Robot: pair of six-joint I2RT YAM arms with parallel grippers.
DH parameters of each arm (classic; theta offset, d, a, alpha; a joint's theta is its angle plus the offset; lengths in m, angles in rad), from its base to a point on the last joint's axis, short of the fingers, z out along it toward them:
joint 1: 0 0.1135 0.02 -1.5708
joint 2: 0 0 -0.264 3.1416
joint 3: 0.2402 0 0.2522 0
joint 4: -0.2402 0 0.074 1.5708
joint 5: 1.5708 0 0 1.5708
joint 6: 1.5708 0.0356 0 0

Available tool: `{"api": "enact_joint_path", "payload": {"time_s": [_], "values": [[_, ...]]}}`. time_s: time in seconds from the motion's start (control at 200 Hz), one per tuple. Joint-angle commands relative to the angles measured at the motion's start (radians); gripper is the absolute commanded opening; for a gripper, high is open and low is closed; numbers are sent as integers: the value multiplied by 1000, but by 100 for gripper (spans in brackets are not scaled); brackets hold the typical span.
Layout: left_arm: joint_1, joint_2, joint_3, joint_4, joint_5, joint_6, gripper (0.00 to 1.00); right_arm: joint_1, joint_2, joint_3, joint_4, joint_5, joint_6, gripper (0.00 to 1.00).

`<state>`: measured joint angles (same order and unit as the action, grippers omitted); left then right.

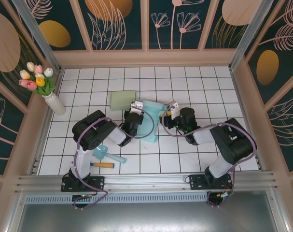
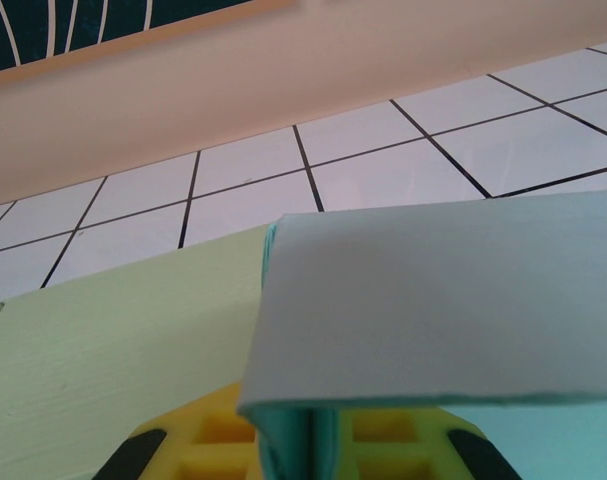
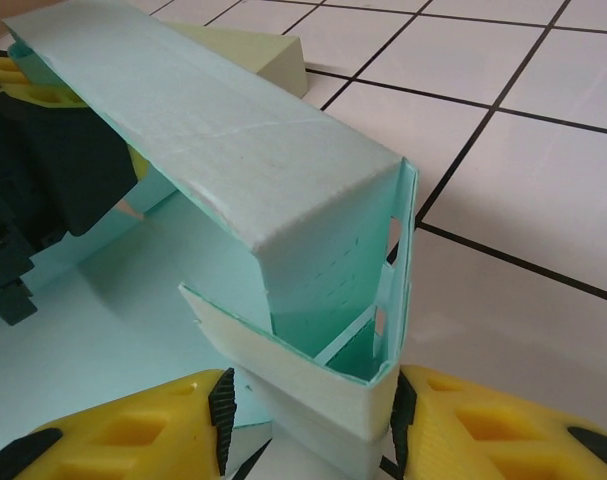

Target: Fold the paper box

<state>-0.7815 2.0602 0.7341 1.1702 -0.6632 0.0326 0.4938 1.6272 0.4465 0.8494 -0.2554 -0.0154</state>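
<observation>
Where my right gripper [image 3: 313,425] sits, I log its yellow fingers open around one creased corner of the paper box [image 3: 233,160]: thin matte mint card, one long wall folded upright, end flap slotted. My left gripper [image 2: 303,455] pinches that wall's far end. Just beyond it lies a pale green box [image 2: 103,340] on the glossy white-tiled counter [image 3: 523,170].

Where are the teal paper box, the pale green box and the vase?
teal paper box [image 3: 213,140]: right wrist view, raised panel.
pale green box [image 1: 122,100]: top external view, top face.
vase [image 1: 56,104]: top external view, white body.
</observation>
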Motion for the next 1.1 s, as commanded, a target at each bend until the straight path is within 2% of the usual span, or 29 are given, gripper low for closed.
{"api": "enact_joint_path", "payload": {"time_s": [0.0,0.435,0.736,1.096], "values": [[-7,29,-8,-84,17,48,11,19,43,-20,132,-70,25,48],[-7,29,-9,-81,21,55,11,0,137,-92,317,-192,-11,47],[-6,31,-12,-76,29,59,11,3,216,-41,345,-40,47,41],[-7,29,-15,-69,38,67,11,20,288,39,316,-84,47,41]]}}
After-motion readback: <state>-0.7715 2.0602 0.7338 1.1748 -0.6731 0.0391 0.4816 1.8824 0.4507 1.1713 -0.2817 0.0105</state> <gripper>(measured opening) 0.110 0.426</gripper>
